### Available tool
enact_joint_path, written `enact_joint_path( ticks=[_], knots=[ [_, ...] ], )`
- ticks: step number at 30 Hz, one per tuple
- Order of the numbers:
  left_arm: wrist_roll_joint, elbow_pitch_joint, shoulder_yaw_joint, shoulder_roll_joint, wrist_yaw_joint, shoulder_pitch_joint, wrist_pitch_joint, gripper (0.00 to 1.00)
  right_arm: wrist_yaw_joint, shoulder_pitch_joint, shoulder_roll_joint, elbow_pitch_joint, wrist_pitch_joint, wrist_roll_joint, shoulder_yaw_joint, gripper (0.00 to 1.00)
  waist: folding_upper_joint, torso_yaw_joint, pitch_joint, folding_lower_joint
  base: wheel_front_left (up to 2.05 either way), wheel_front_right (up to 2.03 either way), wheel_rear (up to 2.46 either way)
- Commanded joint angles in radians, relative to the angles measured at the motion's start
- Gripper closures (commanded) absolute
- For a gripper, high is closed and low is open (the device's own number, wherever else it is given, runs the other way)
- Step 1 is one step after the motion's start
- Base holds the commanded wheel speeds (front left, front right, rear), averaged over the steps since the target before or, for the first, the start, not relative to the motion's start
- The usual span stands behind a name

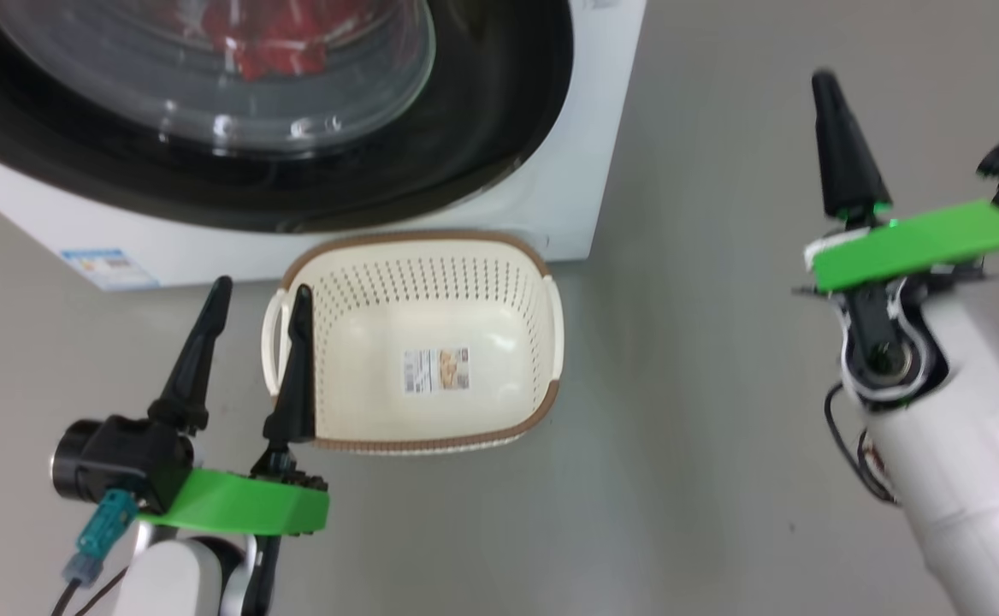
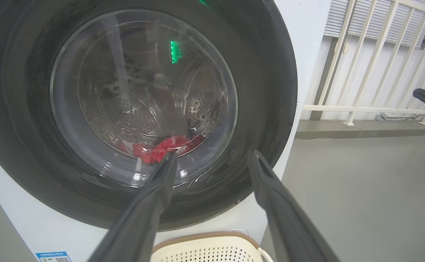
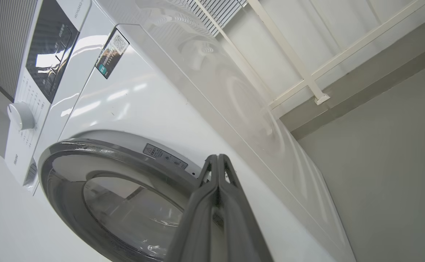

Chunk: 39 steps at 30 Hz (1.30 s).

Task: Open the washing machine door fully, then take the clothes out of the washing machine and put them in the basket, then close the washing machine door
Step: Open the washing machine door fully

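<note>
Door [image 2: 139, 102], closed on the washer [image 3: 154, 105] with red clothes [image 2: 158, 147] behind it, looks rigid, glossy and slippery. The rim edge, not the glass, seems the place to hook. Left gripper [image 1: 262, 288] gapes wide; right gripper [image 3: 218, 158] is pinched together, empty.

Laundry corner: washing machine [image 3: 154, 109], basket [image 1: 418, 342]

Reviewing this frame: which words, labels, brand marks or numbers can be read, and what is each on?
No text reads clearly.
Paper label in the basket: blurred.
Blue sticker on the washing machine: too small.
QR sticker beside the control panel: too small.
Warning label on the door: too small.
Panel lettering: unreadable.
</note>
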Motion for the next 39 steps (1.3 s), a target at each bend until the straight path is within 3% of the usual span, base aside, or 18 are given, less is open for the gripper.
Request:
enact_joint_path(
  ticks=[1,9,16,33,39],
  knots=[
    [-0.003,-0.033,0.021,0.013,0.009,-0.034,-0.009,0.0,-0.001,-0.049,-0.009,-0.024,0.008,0.073,0.031,1.0,0.0,0.026,0.06,-0.0001,0.0,0.0,0.0],
    [-0.019,-0.057,0.011,0.013,0.02,-0.064,-0.009,0.0,-0.001,-0.17,-0.043,-0.014,0.131,0.323,0.038,1.0,0.0,0.045,0.123,-0.0001,0.0,0.0,0.0],
    [-0.02,-0.076,0.003,0.013,0.029,-0.079,-0.009,0.0,-0.001,-0.253,-0.049,0.003,0.261,0.443,0.039,1.0,0.0,0.057,0.174,-0.0001,0.0,0.0,0.0],
    [-0.032,-0.11,-0.011,0.013,0.034,-0.119,-0.009,0.0,-0.001,-0.461,-0.043,0.079,0.644,0.619,0.021,1.0,0.0,0.097,0.287,-0.0001,0.0,0.0,0.0],
    [-0.049,-0.121,-0.029,0.013,0.042,-0.114,-0.009,0.0,-0.001,-0.507,-0.03,0.095,0.695,0.608,0.013,1.0,0.0,0.102,0.308,-0.0001,0.0,0.0,0.0]
  ],
)
